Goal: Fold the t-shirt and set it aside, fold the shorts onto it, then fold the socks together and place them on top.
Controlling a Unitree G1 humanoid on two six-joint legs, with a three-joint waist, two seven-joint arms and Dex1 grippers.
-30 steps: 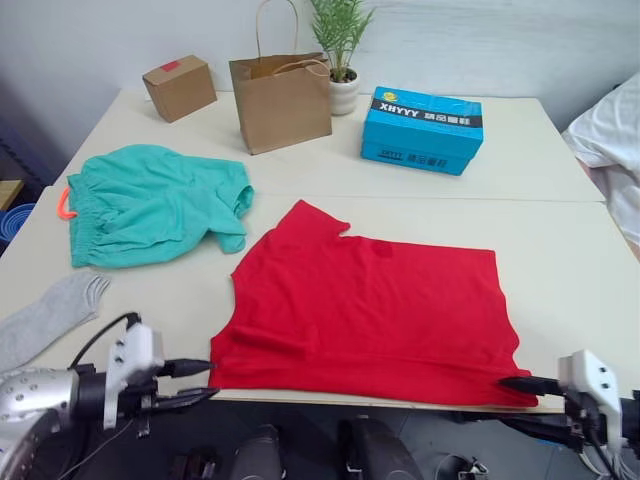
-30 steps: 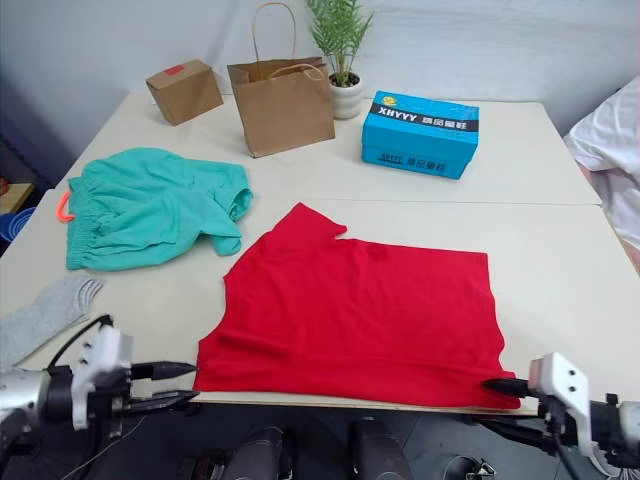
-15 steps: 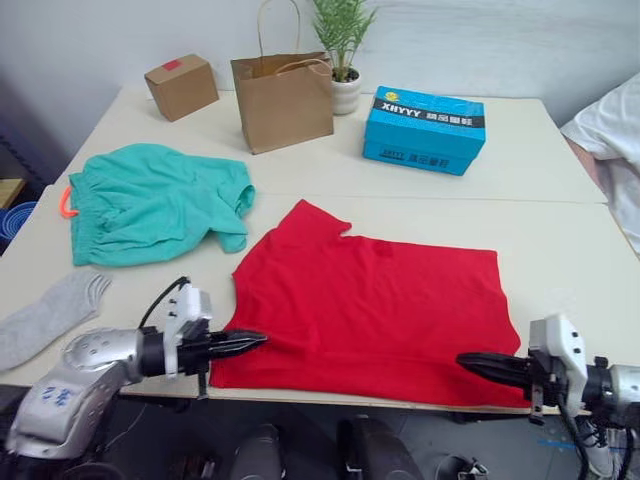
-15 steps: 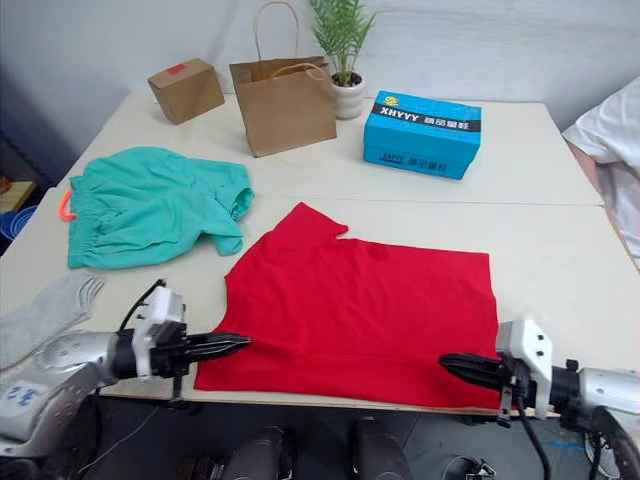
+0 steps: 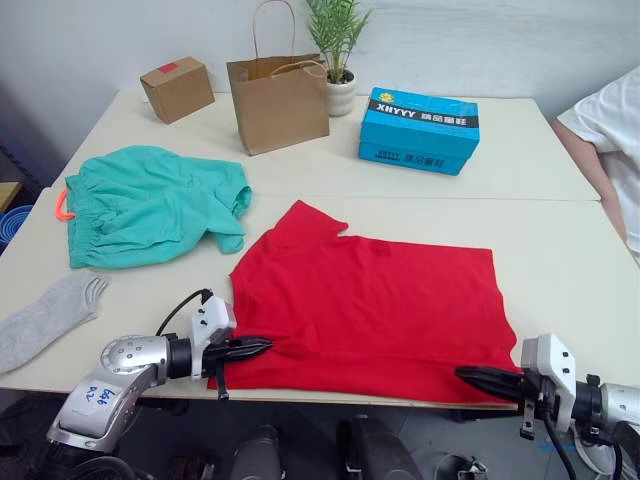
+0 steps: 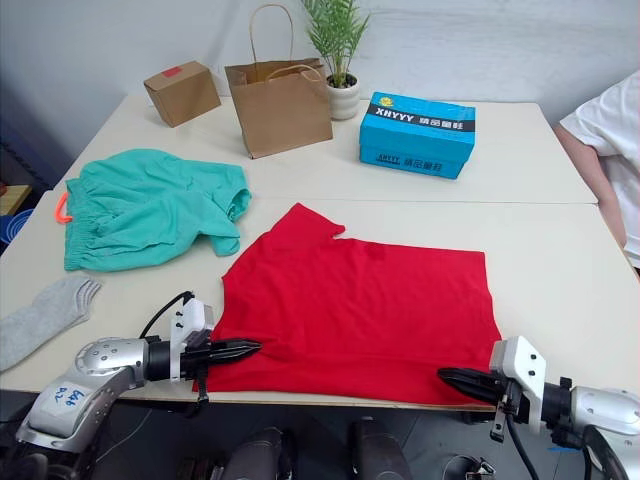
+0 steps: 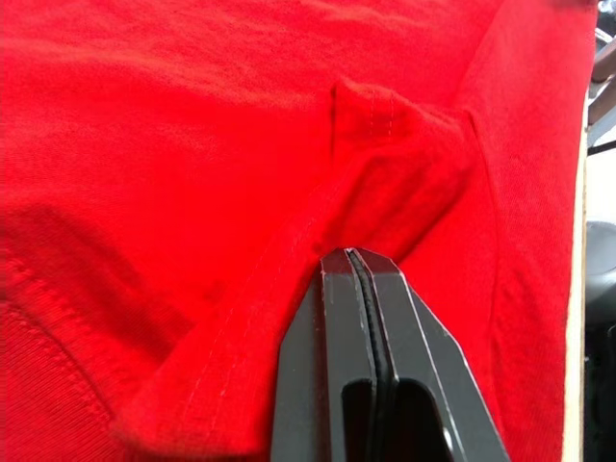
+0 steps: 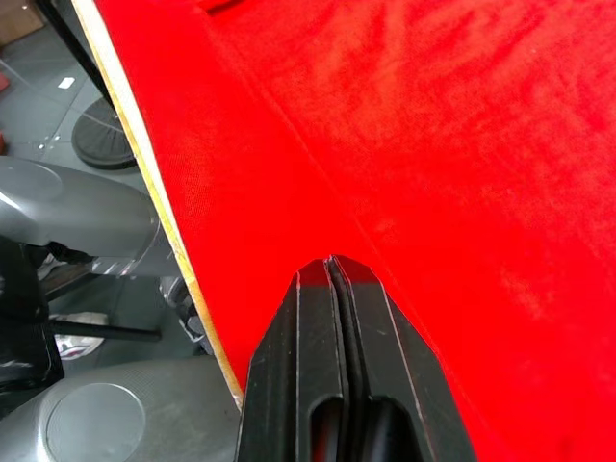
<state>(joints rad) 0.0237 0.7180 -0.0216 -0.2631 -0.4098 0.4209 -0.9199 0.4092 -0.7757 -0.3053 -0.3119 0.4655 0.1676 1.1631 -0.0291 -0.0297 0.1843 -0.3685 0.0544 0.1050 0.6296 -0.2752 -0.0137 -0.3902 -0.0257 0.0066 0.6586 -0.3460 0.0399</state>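
Table (image 5: 560,270) bearing red t-shirt (image 5: 380,305) flat near front edge, teal shorts (image 5: 150,205) at far left, grey socks (image 5: 45,318) at left edge; left gripper (image 5: 262,346) clamped on shirt's near-left hem, cloth puckered; right gripper (image 5: 468,374) shut and empty over near-right hem

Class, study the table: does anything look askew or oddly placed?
The t-shirt lies half-folded, one sleeve jutting toward the plant; its near edge bunches at the left gripper. The shorts are rumpled. Nothing looks spilled or damaged.
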